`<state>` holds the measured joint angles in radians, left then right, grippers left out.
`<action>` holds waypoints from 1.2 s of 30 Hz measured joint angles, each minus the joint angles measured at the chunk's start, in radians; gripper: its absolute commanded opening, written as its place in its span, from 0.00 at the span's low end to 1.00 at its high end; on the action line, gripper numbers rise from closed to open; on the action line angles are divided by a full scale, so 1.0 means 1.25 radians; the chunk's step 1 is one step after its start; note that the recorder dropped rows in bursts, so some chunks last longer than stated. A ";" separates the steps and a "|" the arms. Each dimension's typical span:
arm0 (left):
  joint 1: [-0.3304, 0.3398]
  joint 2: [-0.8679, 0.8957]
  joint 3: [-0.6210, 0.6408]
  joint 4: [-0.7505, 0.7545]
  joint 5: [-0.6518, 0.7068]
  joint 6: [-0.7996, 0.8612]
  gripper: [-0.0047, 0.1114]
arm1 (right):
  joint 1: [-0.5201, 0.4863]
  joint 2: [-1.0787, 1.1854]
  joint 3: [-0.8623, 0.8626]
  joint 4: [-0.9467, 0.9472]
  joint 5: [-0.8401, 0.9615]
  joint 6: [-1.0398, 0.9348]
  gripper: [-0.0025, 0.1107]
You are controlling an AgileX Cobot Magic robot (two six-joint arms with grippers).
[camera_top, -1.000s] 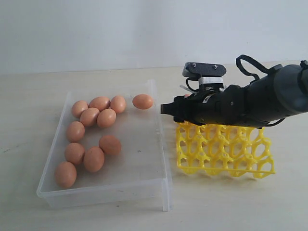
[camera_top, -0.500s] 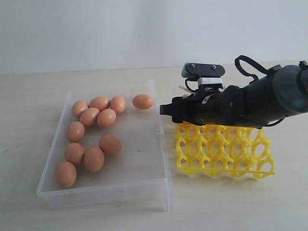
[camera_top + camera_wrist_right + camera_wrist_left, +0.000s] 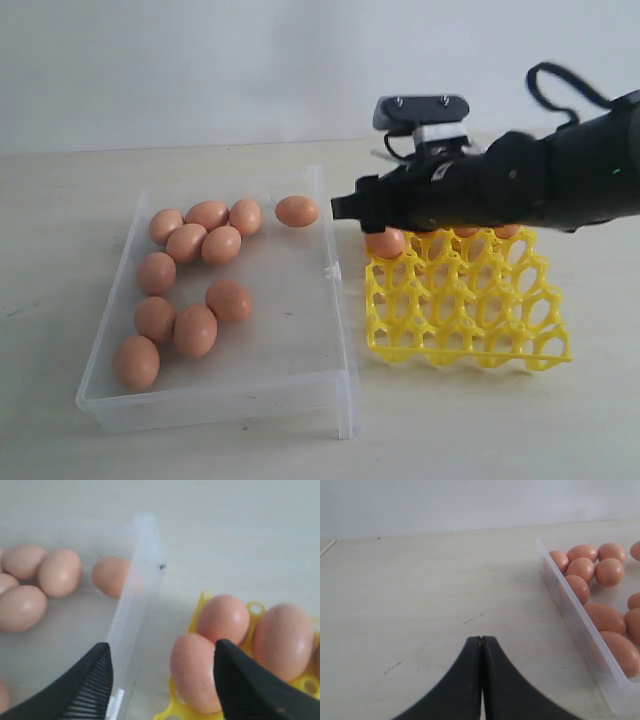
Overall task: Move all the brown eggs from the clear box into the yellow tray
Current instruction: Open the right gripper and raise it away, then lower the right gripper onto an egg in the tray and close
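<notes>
The clear box [image 3: 335,300] lies on the left with several brown eggs [image 3: 195,243] in it, one egg [image 3: 297,211] alone near its back right corner. The yellow tray [image 3: 470,330] stands just right of the box. Three eggs show in its back rows, the leftmost egg [image 3: 385,242] just in front of the corner egg. My right gripper [image 3: 348,210] hangs open above that corner, over the gap between box and tray. In the right wrist view the open right gripper [image 3: 161,652] has one finger by the corner egg [image 3: 192,672] and the other over the box wall [image 3: 137,580]. My left gripper [image 3: 481,639] is shut, empty, over bare table beside the box [image 3: 580,630].
The pale table [image 3: 60,230] surrounds everything and a white wall stands behind. The right arm's dark body [image 3: 540,190] covers the tray's back edge. The tray's front rows [image 3: 460,345] hold nothing.
The right arm has risen off the tray's back left corner, uncovering eggs in the tray's back rows. The eggs in the box have not moved.
</notes>
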<state>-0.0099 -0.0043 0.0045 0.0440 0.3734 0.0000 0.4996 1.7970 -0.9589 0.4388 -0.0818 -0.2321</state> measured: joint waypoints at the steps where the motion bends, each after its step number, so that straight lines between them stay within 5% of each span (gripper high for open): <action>1: 0.000 0.000 0.000 0.000 0.000 0.000 0.04 | 0.000 -0.046 0.000 -0.004 0.016 -0.037 0.26; 4: 0.000 0.000 0.000 0.000 0.000 0.000 0.04 | 0.004 -0.140 -0.027 -0.026 0.078 -0.111 0.02; 9: 0.000 0.000 0.000 0.000 0.000 0.000 0.04 | 0.062 -0.189 -0.176 -0.154 0.334 -0.142 0.02; 12: 0.000 0.000 0.000 0.000 0.000 0.000 0.04 | 0.121 -0.135 -0.293 -0.200 0.490 -0.136 0.12; 18: 0.000 0.000 0.000 0.000 0.000 0.000 0.04 | 0.191 0.056 -0.475 -0.235 0.748 -0.064 0.59; 36: 0.000 0.000 0.000 0.000 0.000 0.000 0.04 | 0.240 0.410 -0.895 -0.278 1.017 0.013 0.55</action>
<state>-0.0099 -0.0043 0.0045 0.0440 0.3734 0.0000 0.7995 2.3096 -2.0781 0.0910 1.1891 -0.2160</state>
